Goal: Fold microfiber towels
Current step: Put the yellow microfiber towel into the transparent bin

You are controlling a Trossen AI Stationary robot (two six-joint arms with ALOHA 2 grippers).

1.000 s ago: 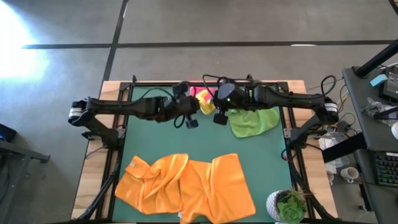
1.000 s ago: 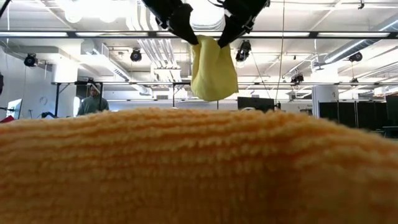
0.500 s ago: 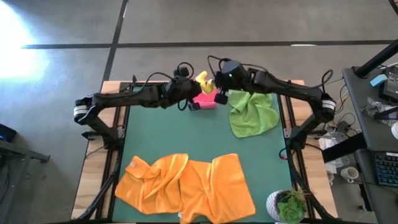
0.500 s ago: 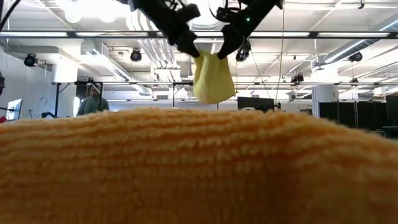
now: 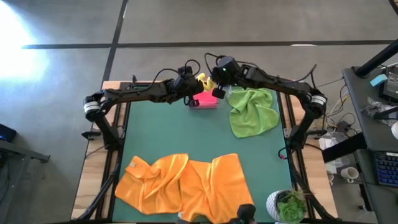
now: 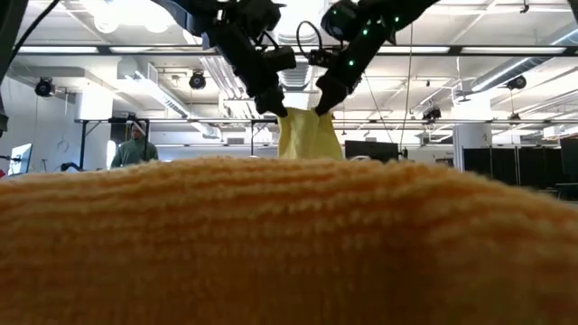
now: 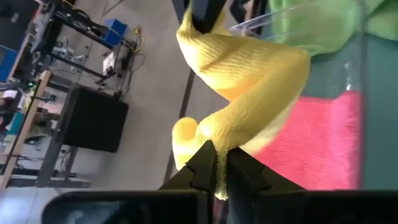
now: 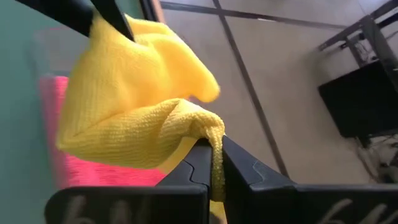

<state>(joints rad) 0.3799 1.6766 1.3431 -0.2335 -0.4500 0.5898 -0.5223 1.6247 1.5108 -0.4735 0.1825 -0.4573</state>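
Yellow towel (image 5: 203,81), pink towel (image 5: 205,101), green towel (image 5: 254,111), orange towels (image 5: 185,188), dark green table (image 5: 174,134)

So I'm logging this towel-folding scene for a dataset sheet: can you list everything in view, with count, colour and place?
yellow towel: one, yellow, held up between both grippers over the pink towel at the table's far edge
pink towel: one, pink, flat in the clear tray
clear tray: one, clear, far edge of the table
green towel: one, green, crumpled, right far part of the table
orange towels: orange, spread crumpled along the near edge, count unclear
table: one, green top
potted plant: one, green, near right corner
person: one, far in the room
left gripper: shut on the yellow towel
right gripper: shut on the yellow towel
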